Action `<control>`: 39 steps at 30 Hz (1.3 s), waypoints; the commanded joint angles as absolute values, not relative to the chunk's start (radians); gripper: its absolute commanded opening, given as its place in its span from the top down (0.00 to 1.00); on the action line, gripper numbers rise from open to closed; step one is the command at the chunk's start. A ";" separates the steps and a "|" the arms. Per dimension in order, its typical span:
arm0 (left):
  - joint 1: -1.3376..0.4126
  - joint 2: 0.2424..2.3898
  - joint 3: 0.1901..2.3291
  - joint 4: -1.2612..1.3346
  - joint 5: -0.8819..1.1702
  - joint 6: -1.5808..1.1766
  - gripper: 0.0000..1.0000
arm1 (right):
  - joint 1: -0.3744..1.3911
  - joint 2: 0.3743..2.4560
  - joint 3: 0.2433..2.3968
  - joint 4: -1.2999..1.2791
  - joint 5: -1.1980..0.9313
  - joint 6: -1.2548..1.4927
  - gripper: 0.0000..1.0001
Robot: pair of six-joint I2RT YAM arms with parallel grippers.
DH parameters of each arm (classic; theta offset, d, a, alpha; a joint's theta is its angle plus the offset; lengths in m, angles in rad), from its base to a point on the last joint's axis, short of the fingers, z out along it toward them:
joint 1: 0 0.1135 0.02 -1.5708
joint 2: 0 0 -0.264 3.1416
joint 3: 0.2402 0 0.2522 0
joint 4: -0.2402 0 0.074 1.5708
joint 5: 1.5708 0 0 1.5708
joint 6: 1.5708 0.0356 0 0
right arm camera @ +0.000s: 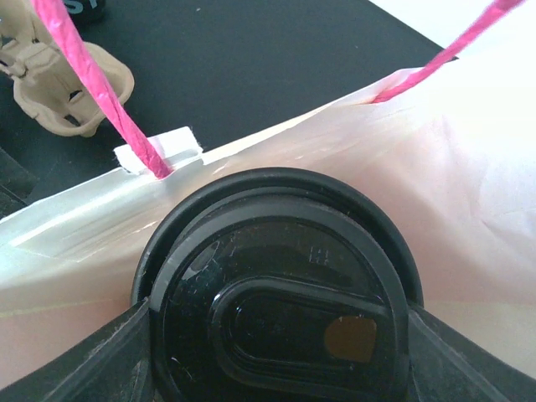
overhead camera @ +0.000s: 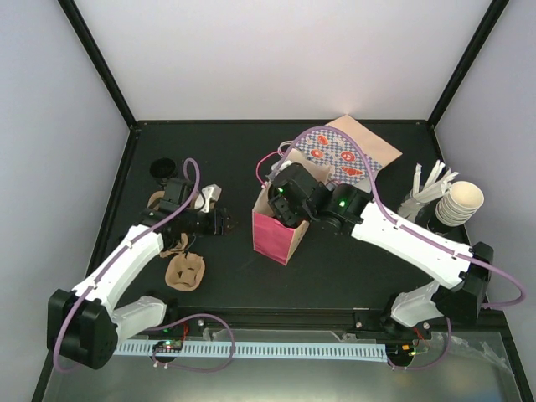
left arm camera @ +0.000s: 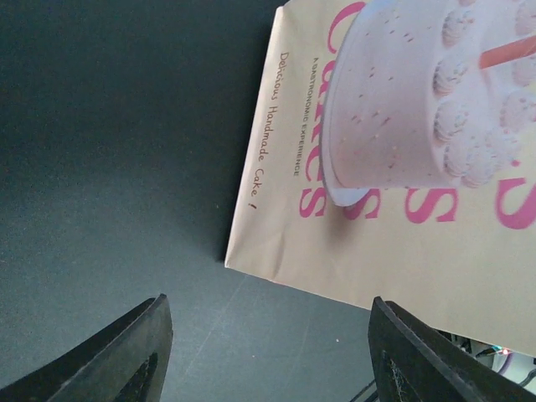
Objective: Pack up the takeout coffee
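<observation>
Right gripper [right arm camera: 280,364] pinches the black-lidded takeout coffee [right arm camera: 276,285] at 8 and 4 o'clock over the pink bag [overhead camera: 275,239]; probably light, crushable, safest held near its stiff rim.

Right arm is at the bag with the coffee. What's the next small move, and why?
Probably lower the right gripper straight down: it grips the takeout coffee, lid up, right at the open mouth of the pink bag, between the handles, and has not yet released it.
</observation>
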State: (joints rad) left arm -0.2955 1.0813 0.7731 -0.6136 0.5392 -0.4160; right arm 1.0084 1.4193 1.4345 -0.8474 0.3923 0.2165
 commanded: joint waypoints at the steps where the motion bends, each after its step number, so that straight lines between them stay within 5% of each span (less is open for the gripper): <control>1: -0.297 1.101 0.733 -0.529 0.557 -0.433 0.34 | 1.005 1.440 1.474 -0.868 0.373 0.190 0.58; 20: -0.447 1.215 0.701 -0.370 0.595 -0.498 0.38 | 1.004 1.491 1.541 -0.900 0.340 0.167 0.58; 39: -0.366 1.082 0.695 -0.451 0.376 -0.495 0.52 | 1.003 1.477 1.542 -0.959 0.429 0.196 0.57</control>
State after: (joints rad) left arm -0.3950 1.0737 0.6876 -0.4702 0.4316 -0.4870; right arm 1.0080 1.4864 1.5238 -0.9417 0.3866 0.1825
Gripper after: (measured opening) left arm 0.489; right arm 0.713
